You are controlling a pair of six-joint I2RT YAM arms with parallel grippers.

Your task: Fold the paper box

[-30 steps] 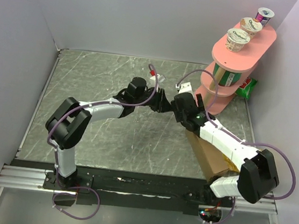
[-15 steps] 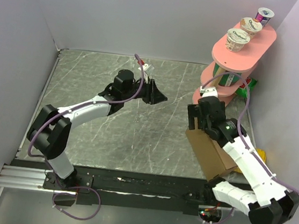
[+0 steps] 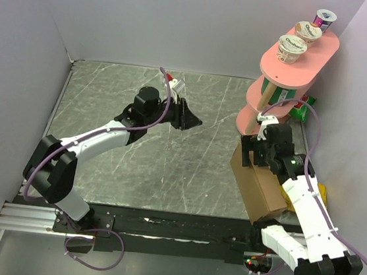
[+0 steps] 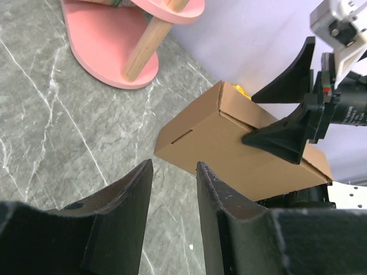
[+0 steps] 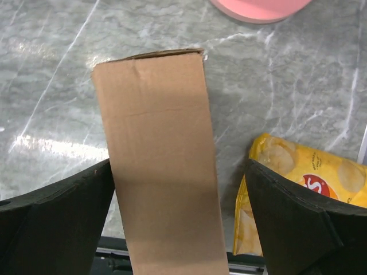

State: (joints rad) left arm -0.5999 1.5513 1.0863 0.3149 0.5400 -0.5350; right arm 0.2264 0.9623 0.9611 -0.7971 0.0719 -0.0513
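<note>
Grey veined stone covers the table (image 3: 108,102), with pale walls on three sides. Near the table's right edge, toward the near right corner, the paper box (image 3: 257,186) stands folded shut on one long side. The right gripper (image 3: 255,146) hangs over the box's far end with its jaws spread wide, one finger on each side of the cardboard, gripping nothing. A yellow chips bag (image 5: 298,183) lies just beside the box. The left gripper (image 3: 189,117) hovers over the table's middle, toward the far edge, its jaws partly apart and empty. A pink shelf stand (image 3: 291,63) occupies the far right corner.
</note>
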